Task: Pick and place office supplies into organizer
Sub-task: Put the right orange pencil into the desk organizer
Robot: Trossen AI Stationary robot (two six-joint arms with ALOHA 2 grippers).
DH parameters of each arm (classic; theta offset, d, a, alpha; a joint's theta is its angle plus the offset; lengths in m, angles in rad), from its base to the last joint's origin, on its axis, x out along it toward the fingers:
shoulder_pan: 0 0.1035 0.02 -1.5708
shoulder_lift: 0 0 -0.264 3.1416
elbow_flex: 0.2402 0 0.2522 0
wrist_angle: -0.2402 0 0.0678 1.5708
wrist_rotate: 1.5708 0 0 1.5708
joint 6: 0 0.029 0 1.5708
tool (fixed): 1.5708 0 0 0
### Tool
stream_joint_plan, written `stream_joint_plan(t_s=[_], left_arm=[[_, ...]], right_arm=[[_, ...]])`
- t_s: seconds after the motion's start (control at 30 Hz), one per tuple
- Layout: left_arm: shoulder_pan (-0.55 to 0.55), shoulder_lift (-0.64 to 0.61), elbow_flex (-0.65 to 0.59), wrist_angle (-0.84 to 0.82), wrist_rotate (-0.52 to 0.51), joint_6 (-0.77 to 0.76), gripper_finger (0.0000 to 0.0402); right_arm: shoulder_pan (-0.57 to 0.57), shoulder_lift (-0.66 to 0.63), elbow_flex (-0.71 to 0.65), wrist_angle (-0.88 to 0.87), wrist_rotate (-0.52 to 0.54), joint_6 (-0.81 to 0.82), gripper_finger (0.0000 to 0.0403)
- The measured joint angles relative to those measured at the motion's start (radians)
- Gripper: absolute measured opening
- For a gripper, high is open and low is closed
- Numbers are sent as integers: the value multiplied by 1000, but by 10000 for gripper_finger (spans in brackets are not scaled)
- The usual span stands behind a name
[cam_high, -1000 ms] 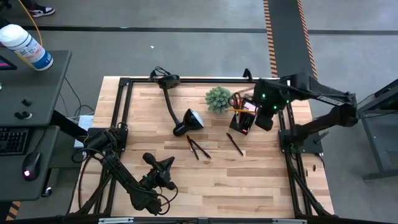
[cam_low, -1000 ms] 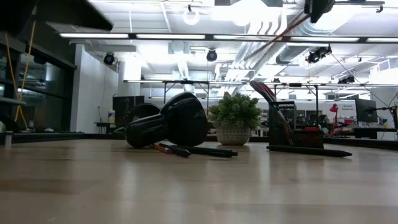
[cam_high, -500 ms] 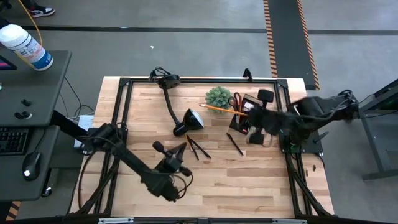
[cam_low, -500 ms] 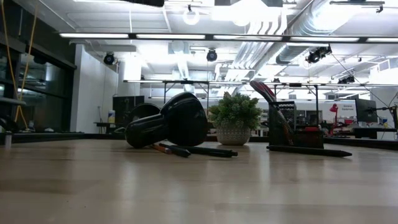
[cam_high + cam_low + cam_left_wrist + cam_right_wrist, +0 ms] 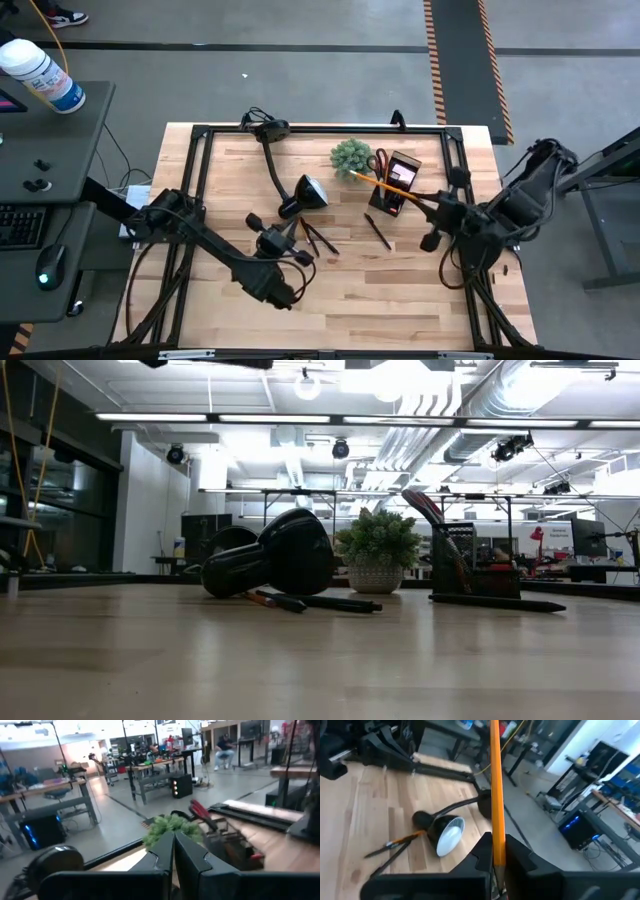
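Orange pencil (image 5: 495, 780) is what matters here: the right gripper (image 5: 496, 837) pinches it near one end, so most of its length juts out ahead of the fingers. Seen from above, that gripper hangs at about 4 o'clock from the black organizer (image 5: 395, 186). The pencil lies nearly flat, reaching over the box towards the little green plant (image 5: 351, 157) at the organizer's 10 o'clock. Red-handled scissors (image 5: 378, 162) already stand in the organizer on the plant side.

I judge the step in hand to be dropping this pencil into a compartment. To do it well, the wrist should tip the pencil close to upright first, since a flat pencil would only lie across the rim or sweep the plant. Then the lower tip should be brought over an open cell away from the scissor handles. The pencil should be lowered inside the walls before the fingers part, so it cannot bounce out.

The left gripper (image 5: 173, 834) has its fingers pressed together on nothing. It hovers over the bench (image 5: 240, 160) near 8 o'clock from the lamp (image 5: 310, 192). Close by it, loose pens (image 5: 318, 238) lie at 8 o'clock from the organizer, with one more dark pen (image 5: 377, 232) at its 6 o'clock.
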Motion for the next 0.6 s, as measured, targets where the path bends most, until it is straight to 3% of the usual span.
stream_joint_plan(t_s=[0.23, 0.6], left_arm=[[-13, 0, 109, 6, 0, 18, 5], [-54, 1, 217, 72, -2, 126, 1]], right_arm=[[25, -65, -294, 370, 130, -95, 11], [26, -154, -580, 808, 134, -273, 11]])
